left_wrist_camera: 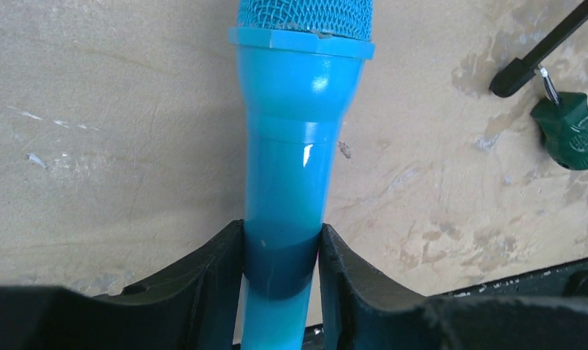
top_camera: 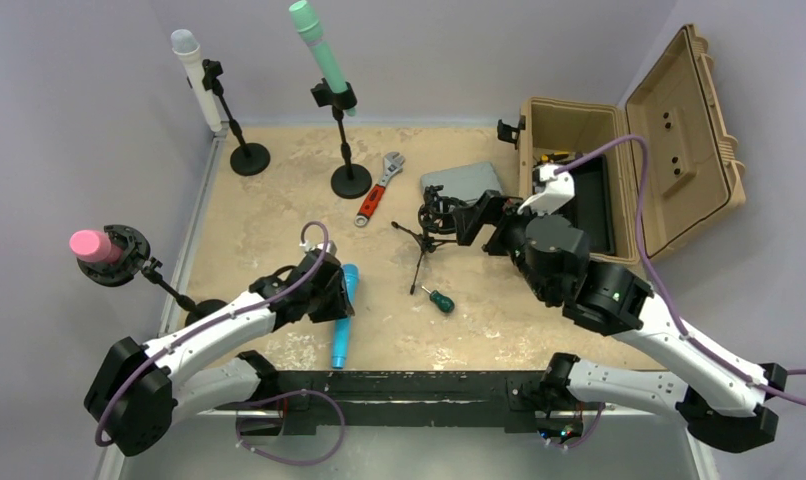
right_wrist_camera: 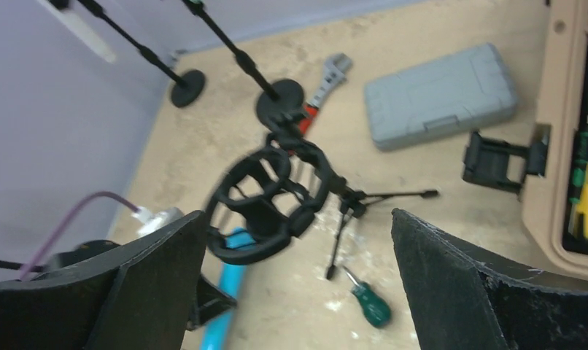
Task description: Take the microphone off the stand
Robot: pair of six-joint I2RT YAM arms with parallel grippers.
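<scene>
A blue microphone (top_camera: pixel 343 318) lies low along the table, out of any stand. My left gripper (top_camera: pixel 331 298) is shut on its handle; in the left wrist view both fingers (left_wrist_camera: pixel 218 277) press the blue microphone (left_wrist_camera: pixel 298 138) from either side. An empty black shock-mount tripod stand (top_camera: pixel 434 222) stands mid-table. My right gripper (top_camera: pixel 471 222) is open and empty just right of it; the right wrist view shows the stand's ring (right_wrist_camera: pixel 265 200) ahead, between the spread fingers (right_wrist_camera: pixel 152 270). White (top_camera: pixel 193 72), green (top_camera: pixel 319 48) and pink (top_camera: pixel 95 245) microphones sit in their stands.
A red-handled wrench (top_camera: pixel 381 188), a grey case (top_camera: pixel 465 181) and a green screwdriver (top_camera: pixel 440 299) lie on the table. An open tan toolbox (top_camera: pixel 679 120) stands at the right. Purple walls close the back and left.
</scene>
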